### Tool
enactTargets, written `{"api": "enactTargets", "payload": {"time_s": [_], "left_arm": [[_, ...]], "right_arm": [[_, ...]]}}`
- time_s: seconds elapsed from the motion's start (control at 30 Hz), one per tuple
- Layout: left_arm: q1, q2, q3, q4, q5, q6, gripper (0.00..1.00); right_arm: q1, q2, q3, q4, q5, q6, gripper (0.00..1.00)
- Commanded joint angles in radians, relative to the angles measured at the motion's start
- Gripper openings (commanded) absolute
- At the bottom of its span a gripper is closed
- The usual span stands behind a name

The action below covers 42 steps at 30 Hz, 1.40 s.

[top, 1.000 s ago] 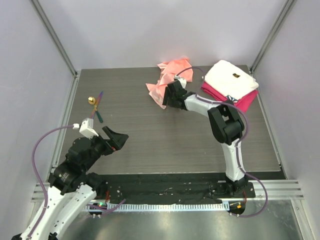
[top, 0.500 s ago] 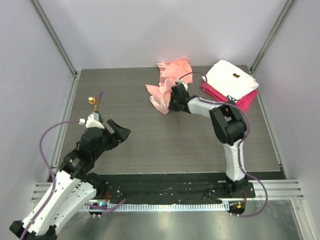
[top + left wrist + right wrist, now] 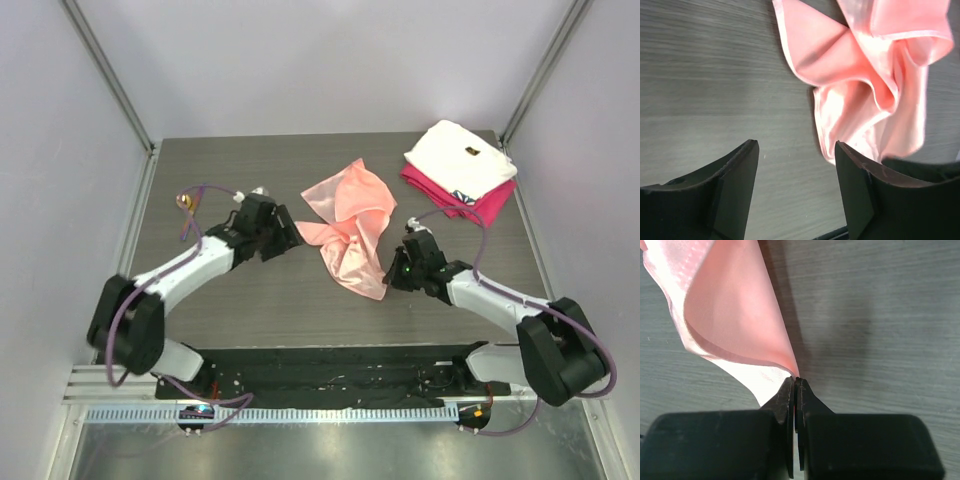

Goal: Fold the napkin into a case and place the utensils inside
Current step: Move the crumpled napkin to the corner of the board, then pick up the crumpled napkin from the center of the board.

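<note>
Top external view: the dark wood-grain desk (image 3: 300, 300) fills the booth floor. Two arms reach low across it, the left arm (image 3: 190, 265) coming in from the left and the right arm (image 3: 490, 295) from the right, and they meet either side of the napkin (image 3: 350, 225). That napkin, salmon-pink and shiny, lies rumpled around mid-desk. The right jaws are pinched tight on a thin edge of it. On the right wrist view the cloth runs straight into the closed tips and fans away from them. The left jaws stand wide apart, with only bare desk between them, just beside the napkin's left edge. In the back right corner a folded white cloth (image 3: 460, 158) sits on a folded magenta cloth (image 3: 480, 203). Far left, near the desk edge, are the utensils (image 3: 186, 201): a gold bowl shows, the rest too small to make out, with a purple cable crossing there.
</note>
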Motion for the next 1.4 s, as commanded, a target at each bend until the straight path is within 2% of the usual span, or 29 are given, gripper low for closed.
{"api": "enactTargets", "payload": {"time_s": [0.0, 0.13, 0.33, 0.57, 0.67, 0.8, 0.83, 0.9, 0.93, 1.03, 1.23, 1.37], "left_arm": [[0.0, 0.184, 0.074, 0.093, 0.103, 0.012, 0.66], [0.0, 0.306, 0.097, 0.171, 0.086, 0.018, 0.66], [0.012, 0.386, 0.147, 0.187, 0.037, 0.045, 0.67], [0.048, 0.522, 0.229, 0.223, 0.085, -0.017, 0.66], [0.066, 0.545, 0.253, 0.223, 0.077, -0.026, 0.63], [0.08, 0.583, 0.282, 0.219, 0.097, -0.029, 0.49], [0.08, 0.588, 0.291, 0.225, 0.101, -0.029, 0.39], [0.083, 0.596, 0.301, 0.225, 0.109, -0.023, 0.28], [0.088, 0.594, 0.31, 0.223, 0.117, -0.017, 0.14], [0.101, 0.546, 0.313, 0.187, 0.115, 0.014, 0.0], [0.109, 0.32, 0.233, 0.114, 0.025, 0.049, 0.0], [0.109, 0.185, 0.03, 0.182, 0.087, -0.006, 0.0]], "right_arm": [[-0.025, -0.087, -0.027, 0.008, -0.043, 0.011, 0.01], [-0.072, -0.109, -0.034, -0.003, -0.089, -0.024, 0.01], [-0.161, -0.11, -0.056, -0.004, -0.155, -0.069, 0.01], [-0.177, -0.096, -0.056, -0.003, -0.159, -0.093, 0.01], [-0.178, -0.099, -0.05, -0.009, -0.159, -0.099, 0.01], [-0.18, -0.118, -0.044, -0.016, -0.146, -0.101, 0.01], [-0.18, -0.121, -0.041, -0.018, -0.144, -0.101, 0.01], [-0.178, -0.118, -0.036, -0.019, -0.146, -0.098, 0.01], [-0.178, -0.118, -0.034, -0.024, -0.146, -0.095, 0.01], [-0.18, -0.127, -0.045, -0.035, -0.172, -0.072, 0.01], [-0.155, -0.211, -0.166, -0.027, -0.288, 0.023, 0.01], [-0.008, -0.306, -0.263, -0.007, -0.253, 0.144, 0.03]]}}
